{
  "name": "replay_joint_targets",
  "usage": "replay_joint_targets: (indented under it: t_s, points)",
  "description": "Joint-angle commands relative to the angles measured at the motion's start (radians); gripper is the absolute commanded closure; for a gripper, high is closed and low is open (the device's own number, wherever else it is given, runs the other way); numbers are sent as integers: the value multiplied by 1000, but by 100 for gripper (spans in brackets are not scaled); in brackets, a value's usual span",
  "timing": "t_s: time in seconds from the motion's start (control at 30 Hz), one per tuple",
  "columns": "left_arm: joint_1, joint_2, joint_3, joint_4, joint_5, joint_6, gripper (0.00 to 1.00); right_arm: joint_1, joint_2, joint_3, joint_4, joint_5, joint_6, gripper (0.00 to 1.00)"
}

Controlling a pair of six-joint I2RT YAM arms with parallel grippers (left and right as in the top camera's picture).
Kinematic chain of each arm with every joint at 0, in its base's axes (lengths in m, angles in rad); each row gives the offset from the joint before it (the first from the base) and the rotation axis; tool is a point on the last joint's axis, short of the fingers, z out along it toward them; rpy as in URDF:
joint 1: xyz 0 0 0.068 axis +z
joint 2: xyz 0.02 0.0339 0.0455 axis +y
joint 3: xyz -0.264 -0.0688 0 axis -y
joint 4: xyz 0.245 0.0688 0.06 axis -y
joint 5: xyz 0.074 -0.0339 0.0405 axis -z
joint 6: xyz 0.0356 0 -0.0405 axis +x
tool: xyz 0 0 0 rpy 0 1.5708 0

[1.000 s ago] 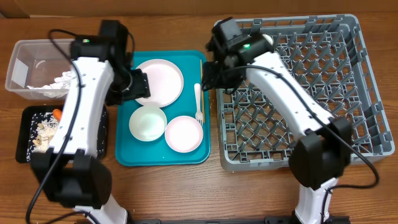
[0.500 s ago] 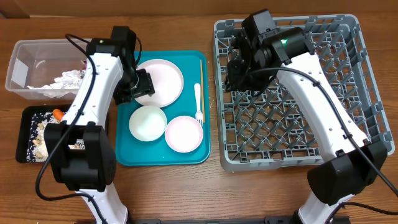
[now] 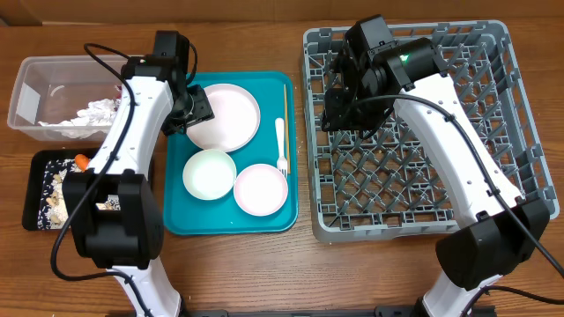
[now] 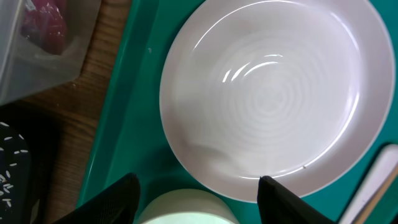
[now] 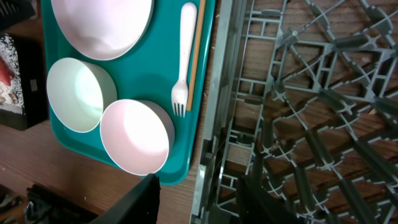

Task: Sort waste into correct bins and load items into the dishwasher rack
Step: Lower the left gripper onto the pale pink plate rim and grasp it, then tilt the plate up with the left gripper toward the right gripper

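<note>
My left gripper (image 3: 196, 114) (image 4: 199, 196) is open and empty, over the left rim of the white plate (image 3: 226, 116) (image 4: 280, 93) on the teal tray (image 3: 181, 220). A white bowl (image 3: 210, 173) (image 4: 189, 210), a pink bowl (image 3: 261, 188) (image 5: 137, 137), a white fork (image 3: 281, 145) (image 5: 183, 56) and a chopstick (image 3: 285, 104) (image 5: 199, 43) also lie there. My right gripper (image 3: 339, 116) (image 5: 202, 199) is open and empty, over the left side of the grey dishwasher rack (image 3: 493, 202) (image 5: 311, 112).
The clear tub (image 3: 26, 92) at the far left holds a white napkin (image 3: 92, 114) and a red wrapper (image 4: 43, 18). The black tray (image 3: 35, 220) in front of it holds a carrot (image 3: 81, 160) and beige scraps (image 3: 57, 189).
My right gripper moved right from the rack's rear left corner to over the rack's left side, then held. My left gripper shifted slightly back along the plate's left rim.
</note>
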State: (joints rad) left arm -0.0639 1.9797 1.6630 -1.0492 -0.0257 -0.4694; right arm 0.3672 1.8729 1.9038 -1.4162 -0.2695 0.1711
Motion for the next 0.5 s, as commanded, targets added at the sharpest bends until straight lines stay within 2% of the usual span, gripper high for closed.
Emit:
replay_joint_targets:
  t_s: [0.0,0.2,0.47]
  points:
    - [5,48,-15,4,-37,-15,37,-4,-12,20,-5,6,-11,57]
    - [5,116,-15,6,-36,-64,44,-4,-12,20,-12,6,-3,56]
    - [5,183,-15,27,-37,-140,44,-3,-12,20,-16,6,-4,53]
